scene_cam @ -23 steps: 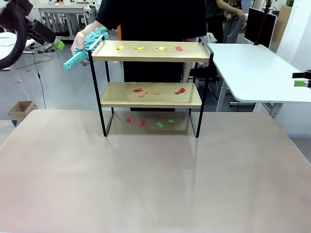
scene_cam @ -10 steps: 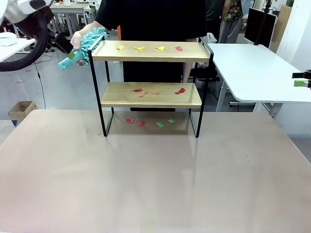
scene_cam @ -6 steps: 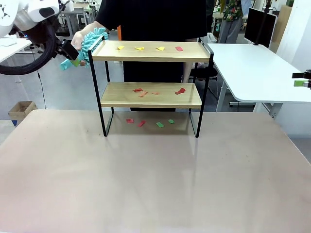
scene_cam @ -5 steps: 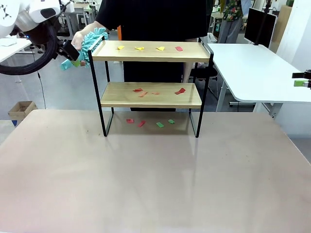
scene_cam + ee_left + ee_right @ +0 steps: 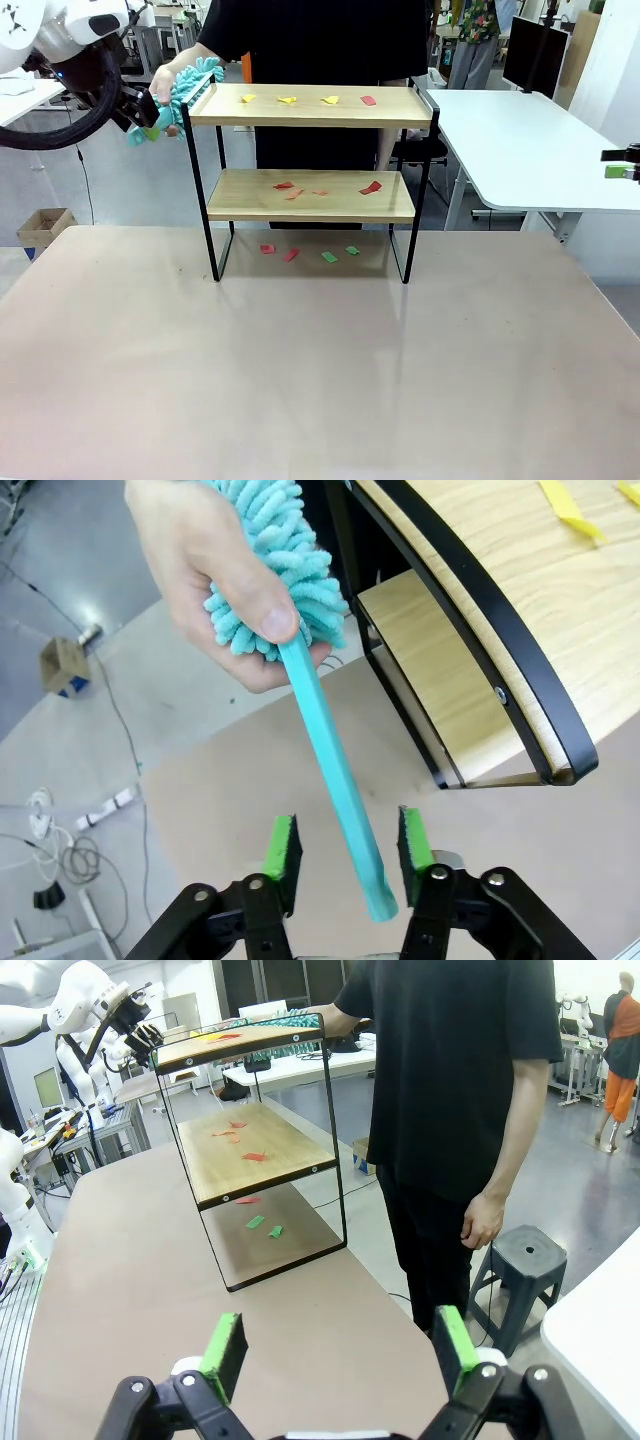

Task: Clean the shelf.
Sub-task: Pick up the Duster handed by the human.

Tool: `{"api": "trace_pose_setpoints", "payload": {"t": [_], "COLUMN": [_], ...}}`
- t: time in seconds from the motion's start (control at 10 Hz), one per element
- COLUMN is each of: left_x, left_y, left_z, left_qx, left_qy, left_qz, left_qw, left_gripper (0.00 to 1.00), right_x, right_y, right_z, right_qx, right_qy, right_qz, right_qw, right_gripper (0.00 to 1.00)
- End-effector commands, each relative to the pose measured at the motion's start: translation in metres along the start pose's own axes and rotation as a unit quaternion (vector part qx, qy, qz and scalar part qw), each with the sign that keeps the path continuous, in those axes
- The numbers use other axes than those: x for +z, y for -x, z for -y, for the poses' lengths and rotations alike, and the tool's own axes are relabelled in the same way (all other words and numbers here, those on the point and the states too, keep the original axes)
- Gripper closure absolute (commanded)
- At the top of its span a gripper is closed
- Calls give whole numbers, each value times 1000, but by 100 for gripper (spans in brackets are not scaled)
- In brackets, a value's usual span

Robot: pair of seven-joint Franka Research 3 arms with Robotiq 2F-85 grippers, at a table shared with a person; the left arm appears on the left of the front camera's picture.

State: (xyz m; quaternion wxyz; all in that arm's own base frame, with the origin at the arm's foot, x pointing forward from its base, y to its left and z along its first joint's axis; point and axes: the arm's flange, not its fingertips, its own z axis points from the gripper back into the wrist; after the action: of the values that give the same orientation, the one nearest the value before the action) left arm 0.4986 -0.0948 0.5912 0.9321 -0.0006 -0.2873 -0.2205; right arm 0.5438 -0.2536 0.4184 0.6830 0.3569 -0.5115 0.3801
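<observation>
Across a pale beige table (image 5: pixel 320 380) stood a person in a black shirt at the far side, with a white desk (image 5: pixel 520 140) off to the right. Near the far edge, at the middle, stood the shelf (image 5: pixel 310 205): two light wooden boards in a thin black frame on four legs. Yellow paper scraps (image 5: pixel 288 100) and one red scrap lay on the top board, red scraps (image 5: pixel 284 185) on the lower board, and red and green bits (image 5: pixel 329 257) on the table under it.

At the shelf's top left corner the person's hand (image 5: pixel 165 85) gripped the fluffy head of a teal duster (image 5: pixel 190 80), its handle slanting down to the left. The left gripper (image 5: pixel 143 118) reached in from the left at that handle. From the left wrist, the green pads (image 5: pixel 283 845) stood either side of the handle's end, the handle close to the right pad and a clear gap on the other side, so the jaws straddled it partly spread, not clamped. The right gripper (image 5: pixel 338 1345) hung well to the right, spread wide with nothing between its pads.

From the front, the gripper covered most of the handle, and whether either pad touched it was hard to make out. The frame's edge cut off the person's upper body.
</observation>
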Motion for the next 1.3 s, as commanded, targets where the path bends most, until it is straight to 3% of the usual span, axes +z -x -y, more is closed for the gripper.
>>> {"api": "trace_pose_setpoints", "payload": {"t": [0.0, 0.1, 0.2, 0.9, 1.2], "left_x": [-1, -4, -7, -2, -10], "left_y": [-4, -4, -5, -2, 2], "left_z": [5, 5, 6, 4, 4], "left_qx": [10, 13, 13, 79, 52], "left_qy": [-17, -19, -19, -23, -13], "left_qz": [-12, -14, -16, -42, -24], "left_qw": [1000, 1000, 1000, 996, 998], "left_gripper": [100, 95, 100, 100, 100], "right_x": [0, 0, 0, 0, 0], "right_y": [-2, -2, -2, -2, -2], "right_z": [-2, -2, -2, -2, -2], "right_qx": [2, 2, 2, 2, 2], "right_qy": [-2, -2, -2, -2, -2], "right_qz": [-1, -1, -1, -1, -1], "right_qw": [1000, 1000, 1000, 1000, 1000], "right_gripper": [0, 0, 0, 0, 0]}}
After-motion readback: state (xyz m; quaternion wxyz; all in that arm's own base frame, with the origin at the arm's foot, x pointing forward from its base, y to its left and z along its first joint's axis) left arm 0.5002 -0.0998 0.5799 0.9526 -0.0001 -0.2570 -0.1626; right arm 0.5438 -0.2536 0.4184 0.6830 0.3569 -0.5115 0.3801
